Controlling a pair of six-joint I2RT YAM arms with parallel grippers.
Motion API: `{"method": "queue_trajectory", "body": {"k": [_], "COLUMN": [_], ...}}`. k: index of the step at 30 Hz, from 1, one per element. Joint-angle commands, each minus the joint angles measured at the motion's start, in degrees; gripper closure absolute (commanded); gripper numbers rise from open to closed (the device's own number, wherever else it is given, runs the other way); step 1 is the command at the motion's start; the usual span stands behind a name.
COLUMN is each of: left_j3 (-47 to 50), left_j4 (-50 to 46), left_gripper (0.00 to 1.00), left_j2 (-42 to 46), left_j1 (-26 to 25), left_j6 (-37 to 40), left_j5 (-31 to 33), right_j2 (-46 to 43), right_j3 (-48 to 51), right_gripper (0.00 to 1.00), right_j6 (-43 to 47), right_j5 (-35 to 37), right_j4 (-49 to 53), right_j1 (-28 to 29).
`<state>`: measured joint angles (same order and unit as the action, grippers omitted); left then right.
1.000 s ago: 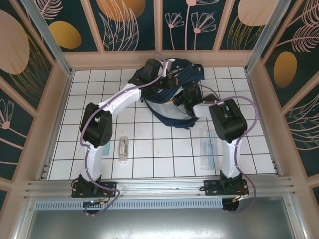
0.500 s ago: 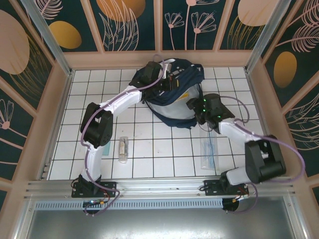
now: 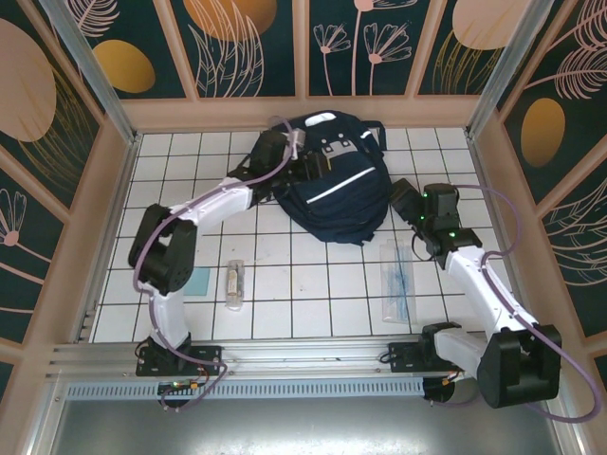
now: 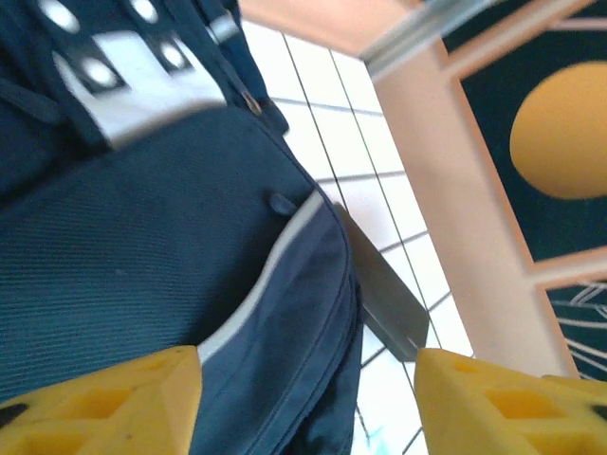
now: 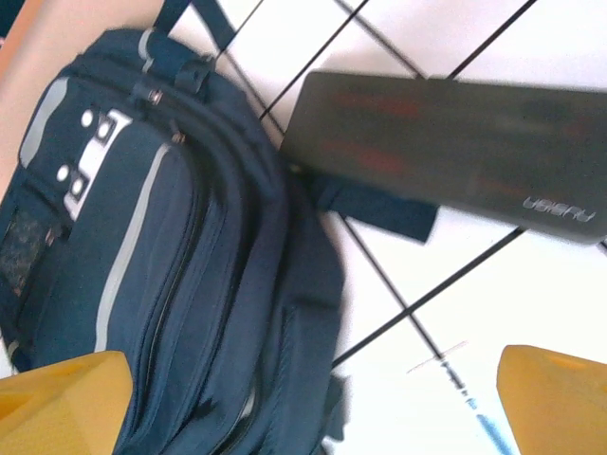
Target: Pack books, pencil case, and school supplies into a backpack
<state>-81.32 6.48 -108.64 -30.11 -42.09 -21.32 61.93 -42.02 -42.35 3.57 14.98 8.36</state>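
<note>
Worktop: white tiles with dark grout. Your two arms rise from its near edge.
Pale-teal card: lies flat on the near left of the worktop, just beside the left arm's elbow.
Tube packet: just right of the card, with its long side running near to far. It is well apart from both hands.
Clear sleeve: lies flat on the near right with bluish contents inside. Its far end points towards your right hand, which does not touch it.
Right hand: spread wide, with its yellow fingers at the two lower corners of its wrist view and nothing between them. It hangs over the tiles just right of the backpack.
Pencil case: a dark oblong pouch on the tiles ahead of your right hand. It is outside the backpack, against its right side, and one long edge overlaps a navy strap tab.
Backpack: navy, lying on the far middle of the worktop, front face up, with a white stripe and grey-white patches showing. You cannot tell here whether its main compartment is zipped.
Left hand: spread, with its yellow fingers well apart over the backpack's front panel and pinching nothing. You cannot tell whether they touch the fabric. From above it sits at the backpack's far left.
Back wall: a peach frame around dark floral panels, just beyond the backpack.
</note>
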Motion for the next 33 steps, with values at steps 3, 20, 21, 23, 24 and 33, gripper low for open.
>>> {"method": "queue_trajectory", "body": {"k": [3, 20, 21, 23, 24, 33], "left_j3": [6.42, 3.78, 3.47, 3.06, 2.93, 4.21], "left_j4": [5.34, 7.46, 7.29, 6.89, 7.22, 12.46], "left_gripper": [0.35, 0.38, 0.38, 0.38, 0.38, 0.98], "left_j2": [4.64, -11.64, -12.42, -13.95, -14.71, -16.58], "left_j1": [5.69, 13.09, 13.07, 13.07, 13.09, 13.12], "left_j6": [-1.51, -6.43, -6.3, -6.38, -6.17, -6.43], "left_j5": [8.55, 11.87, 12.4, 13.35, 13.53, 11.62], "right_j2": [0.0, 1.86, 2.46, 3.94, 4.68, 12.0], "right_j3": [-0.9, 1.9, 1.85, 1.45, 1.2, -0.11], "right_gripper": [0.01, 0.01, 0.01, 0.02, 0.03, 0.06], "right_j6": [4.72, 1.98, 1.44, 0.66, -0.16, -4.32], "right_j5": [-0.4, -4.04, -4.3, -5.27, -5.57, -3.22], "right_j4": [-4.87, -10.01, -10.57, -11.58, -12.2, -17.11], "right_j1": [-0.42, 8.75, 10.44, 13.25, 14.9, 27.91]}}
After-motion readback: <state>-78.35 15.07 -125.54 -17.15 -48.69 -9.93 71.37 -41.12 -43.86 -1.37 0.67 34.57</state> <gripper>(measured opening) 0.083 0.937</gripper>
